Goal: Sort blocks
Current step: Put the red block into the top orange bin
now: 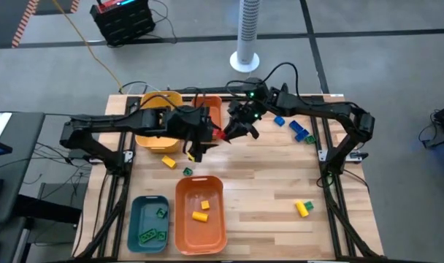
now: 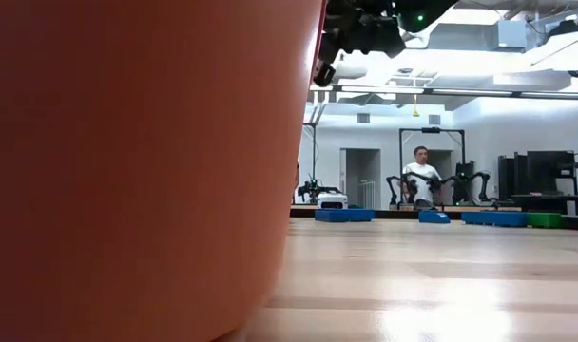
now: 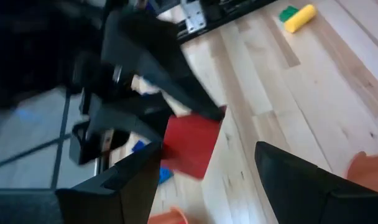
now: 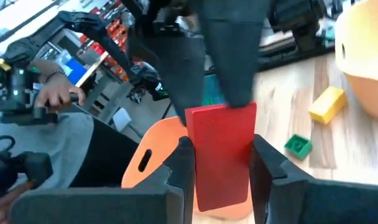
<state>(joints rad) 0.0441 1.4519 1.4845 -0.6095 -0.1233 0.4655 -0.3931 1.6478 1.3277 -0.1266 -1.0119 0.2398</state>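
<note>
Red is the colour of the block (image 4: 221, 155) your two grippers are handling above the middle of the table (image 1: 280, 197), and it is not yet in any bin. Nearest the front edge, the teal bin (image 1: 136, 219) is holding green blocks (image 1: 152, 235), and the near orange bin (image 1: 215, 226) beside it is holding two yellow blocks (image 1: 201, 212). Sorting is therefore partly done, in my judgement.

Loose pieces are still lying on the wood: a yellow-and-green pair (image 1: 303, 207) toward the right front, a yellow block (image 1: 168, 161) and a small green block (image 1: 187, 172) left of centre, and several blue blocks (image 1: 299, 129) under the right arm farther back. Those are remaining for you to sort.

At mid-table, the right gripper (image 4: 221, 163) is clamping the red block between its fingers (image 4: 273, 163), one on each flat side, as its wrist view shows. The left gripper (image 3: 204, 165) is standing with its fingers (image 3: 301, 177) spread wide, close beside the red block. From the left wrist view the block is lying ahead of the open gap, with the left fingers not touching it; I judge this a hand-over either just made or about to be made.

Farthest back, a yellow bin (image 1: 158, 135) and a second orange bin (image 1: 209, 111) are waiting, mostly hidden by the arms.
</note>
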